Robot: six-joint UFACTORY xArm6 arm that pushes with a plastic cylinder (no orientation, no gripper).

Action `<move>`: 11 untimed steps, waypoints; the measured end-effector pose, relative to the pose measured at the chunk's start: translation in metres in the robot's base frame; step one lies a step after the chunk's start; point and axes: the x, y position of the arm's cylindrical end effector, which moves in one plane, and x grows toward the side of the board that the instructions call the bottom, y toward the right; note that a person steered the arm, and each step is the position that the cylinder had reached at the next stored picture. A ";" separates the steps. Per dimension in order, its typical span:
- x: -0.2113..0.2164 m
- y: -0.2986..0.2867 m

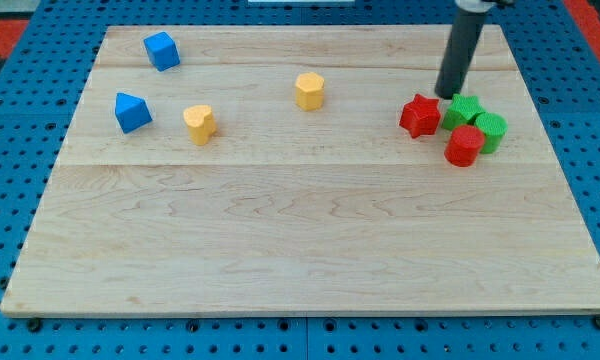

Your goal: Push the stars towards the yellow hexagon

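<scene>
Wooden board [310, 240]: pale planks with a fine lengthwise grain, lying on a blue perforated surface [10, 120] that shows round it on every side.
Rod: dark, straight and matt, coming down from the view's top right; my tip [447, 95] rests on the board just above the gap between the red star and the green star, close to both.
Pincer: none fitted, the arm ends in the plain rod, so nothing is gripped.
Red star [419, 115]: notched outline, at the left of the cluster on the view's right.
Green star [463, 109]: just right of the red star, its points partly hidden by its neighbours.
Green cylinder [491, 130]: rounded, touching the green star's lower right.
Red cylinder [464, 146]: rounded, lowest of the cluster, against both green blocks.
Yellow hexagon [309, 90]: faceted, alone near the upper middle, well apart from the stars to its right.
Yellow heart [200, 123]: lobed top, left of centre.
Blue cube [161, 50]: squarish, upper left.
Blue wedge-like block [132, 111]: angular, below the cube; exact shape unclear.
</scene>
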 end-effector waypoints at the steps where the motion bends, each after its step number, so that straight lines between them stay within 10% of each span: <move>1: -0.009 0.050; 3: 0.070 0.007; 5: -0.018 -0.056; 8: 0.052 -0.046; 11: -0.019 -0.133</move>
